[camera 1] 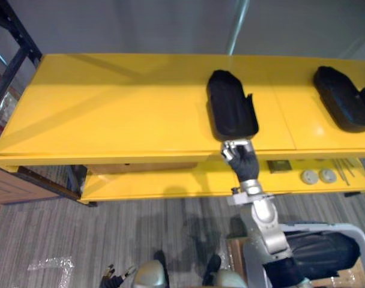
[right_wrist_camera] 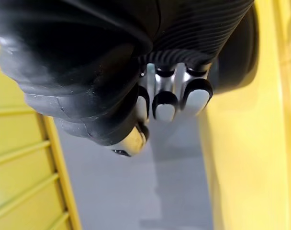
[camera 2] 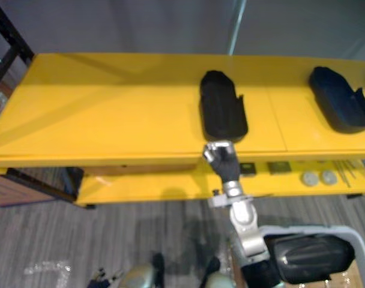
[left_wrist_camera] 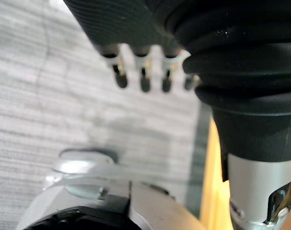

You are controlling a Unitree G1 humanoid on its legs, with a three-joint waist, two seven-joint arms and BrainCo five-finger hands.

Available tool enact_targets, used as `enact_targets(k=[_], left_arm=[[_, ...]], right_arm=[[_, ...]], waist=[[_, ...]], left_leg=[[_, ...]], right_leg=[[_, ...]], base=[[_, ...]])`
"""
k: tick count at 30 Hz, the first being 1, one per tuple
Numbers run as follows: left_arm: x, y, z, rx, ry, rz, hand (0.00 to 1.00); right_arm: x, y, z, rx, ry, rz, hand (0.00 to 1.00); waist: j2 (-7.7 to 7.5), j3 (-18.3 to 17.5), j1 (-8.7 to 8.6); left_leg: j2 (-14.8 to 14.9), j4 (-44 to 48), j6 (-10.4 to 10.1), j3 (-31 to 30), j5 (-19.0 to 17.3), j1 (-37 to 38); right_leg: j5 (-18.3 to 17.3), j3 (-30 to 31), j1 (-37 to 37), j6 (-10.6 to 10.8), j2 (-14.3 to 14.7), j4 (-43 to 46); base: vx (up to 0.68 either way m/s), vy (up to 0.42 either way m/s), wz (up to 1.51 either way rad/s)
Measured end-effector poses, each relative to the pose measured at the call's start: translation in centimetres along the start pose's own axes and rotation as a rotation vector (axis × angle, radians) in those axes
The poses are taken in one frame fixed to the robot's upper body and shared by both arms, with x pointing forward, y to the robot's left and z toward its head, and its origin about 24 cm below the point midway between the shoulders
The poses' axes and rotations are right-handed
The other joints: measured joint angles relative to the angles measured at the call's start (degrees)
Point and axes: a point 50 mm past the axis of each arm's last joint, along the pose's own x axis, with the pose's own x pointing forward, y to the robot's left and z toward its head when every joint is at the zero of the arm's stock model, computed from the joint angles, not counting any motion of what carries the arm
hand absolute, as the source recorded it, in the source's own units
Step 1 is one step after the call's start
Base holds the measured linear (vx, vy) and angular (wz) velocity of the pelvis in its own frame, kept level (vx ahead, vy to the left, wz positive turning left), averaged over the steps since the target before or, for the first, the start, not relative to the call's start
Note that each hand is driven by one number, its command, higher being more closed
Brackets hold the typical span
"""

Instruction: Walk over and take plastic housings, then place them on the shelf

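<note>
A black plastic housing (camera 1: 232, 108) lies hollow side up on the yellow top shelf (camera 1: 110, 114), near its front edge. A second black housing (camera 1: 343, 99) rests on the same shelf at the far right. My right hand (camera 1: 241, 159) is at the shelf's front edge, against the near end of the middle housing. Its fingers (right_wrist_camera: 174, 98) are curled with nothing in them. My left hand (left_wrist_camera: 144, 76) hangs low at my side over the floor, fingers straight and relaxed, holding nothing.
A grey bin (camera 1: 359, 240) at the lower right holds more black housings (camera 1: 323, 252). The lower yellow shelf (camera 1: 170, 183) carries two round discs (camera 1: 318, 176) and a small square part (camera 1: 278, 166). A dark rack (camera 1: 14, 54) and a brown box (camera 1: 14, 186) stand at the left.
</note>
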Motion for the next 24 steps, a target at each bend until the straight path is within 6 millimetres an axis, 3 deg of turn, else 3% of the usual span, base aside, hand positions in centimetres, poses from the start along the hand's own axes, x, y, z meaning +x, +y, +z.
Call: enact_targets(k=[11, 17, 24], left_arm=[[0.0, -0.2, 0.4, -0.015, -0.019, -0.002, 0.00], [-0.1, -0.4, 0.4, -0.022, -0.020, -0.005, 0.00], [-0.1, -0.3, 0.3, -0.048, -0.013, 0.006, 0.00]], right_arm=[[1.3, -0.9, -2.2, -0.030, 0.087, -0.156, 1.00], [2.1, -1.8, -2.3, -0.098, 0.098, -0.242, 1.00], [2.2, -2.6, -2.7, -0.129, 0.121, -0.295, 1.00]], waist=[[-0.17, 1.3, 1.29], [0.08, 3.6, 1.35], [0.05, 3.6, 1.47]], left_leg=[[0.1, 1.8, 0.2, -0.6, -0.6, -0.8], [0.3, 3.4, 0.3, -0.6, -1.5, -0.8], [0.3, 3.4, 0.3, -0.5, -1.5, -0.8]], right_leg=[[0.0, -0.5, 0.4, 0.0, 0.0, 0.3], [0.0, -0.3, 1.1, 0.0, 0.0, 0.4], [0.0, -0.3, 1.1, 0.0, 0.0, 0.4]], base=[[-0.02, 0.017, 0.03], [-0.04, 0.038, -0.01], [-0.01, 0.014, 0.00]])
